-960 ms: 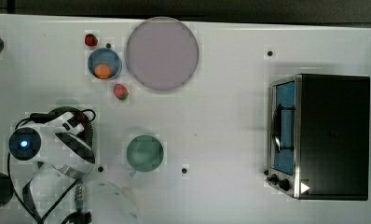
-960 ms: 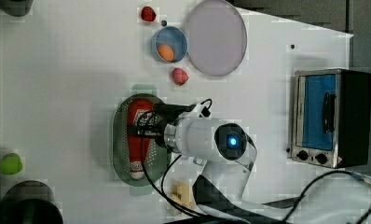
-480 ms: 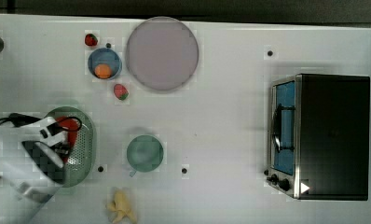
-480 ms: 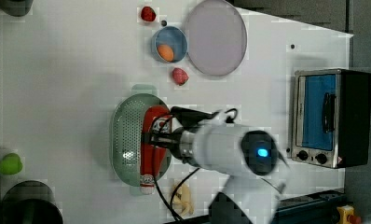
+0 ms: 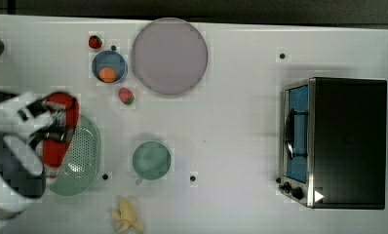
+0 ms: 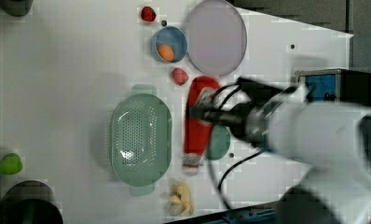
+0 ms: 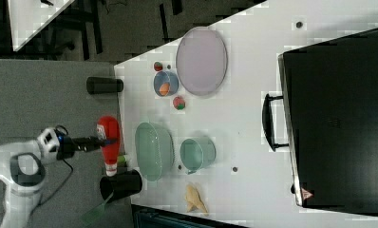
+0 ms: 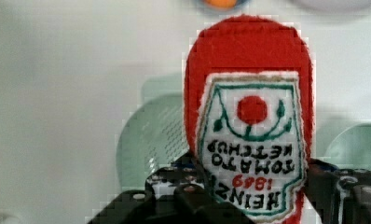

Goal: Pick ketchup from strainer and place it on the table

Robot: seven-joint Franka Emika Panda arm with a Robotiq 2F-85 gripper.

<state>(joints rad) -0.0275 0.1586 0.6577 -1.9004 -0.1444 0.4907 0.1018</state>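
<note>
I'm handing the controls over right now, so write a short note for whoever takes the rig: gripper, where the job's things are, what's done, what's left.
Gripper: shut on the ketchup bottle, held lifted, lying lengthwise, cap towards the banana.
Strainer: now holds nothing, on the table beside the green cup.
Done: bottle picked out of the strainer.
Left: lower it onto a bare patch of table, away from the strawberry and cup, then release.

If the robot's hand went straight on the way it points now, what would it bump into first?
Most likely the strainer: the hand, shut on the ketchup, points toward its basin, though depth is hard to judge.
</note>
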